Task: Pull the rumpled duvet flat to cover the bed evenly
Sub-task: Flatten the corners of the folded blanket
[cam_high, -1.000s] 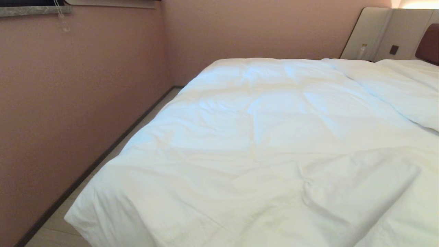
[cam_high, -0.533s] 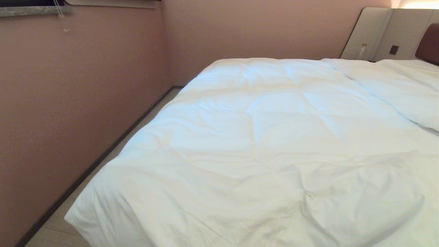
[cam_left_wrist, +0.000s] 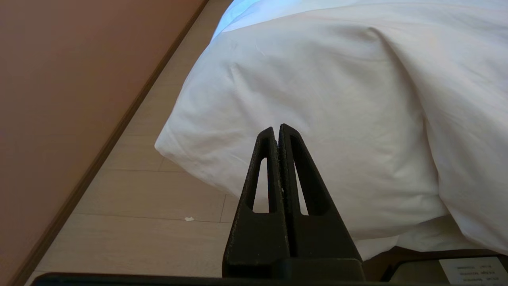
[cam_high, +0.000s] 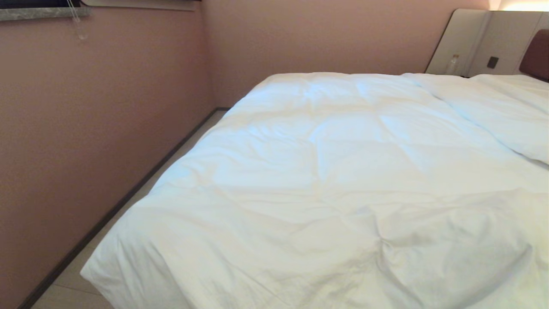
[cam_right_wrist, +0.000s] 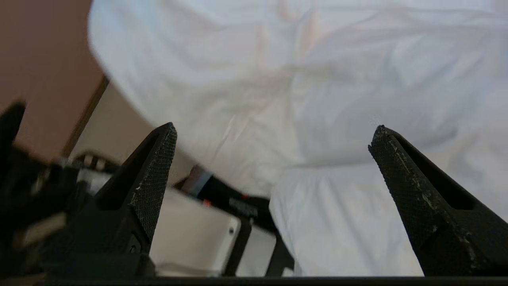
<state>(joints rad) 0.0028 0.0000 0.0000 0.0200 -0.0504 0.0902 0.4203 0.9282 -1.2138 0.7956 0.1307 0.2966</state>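
Note:
The puffy white duvet lies over the bed up to the pillows; its near right part is creased and bunched. The brown headboard of the bed shows at the far right. Neither gripper is in the head view. My left gripper is shut on nothing and points at the duvet's hanging corner, low above the floor. My right gripper is open wide with nothing between its fingers. It faces the duvet's overhanging edge without touching it.
A pink wall runs close along the bed's left side, leaving a narrow strip of pale wood floor with a dark skirting. A small bottle stands by the beige panel. Parts of my own white and black body sit under the right gripper.
The duvet's near right part has sunk and its creases have shifted. The rest of the bed and the head view itself are unchanged.

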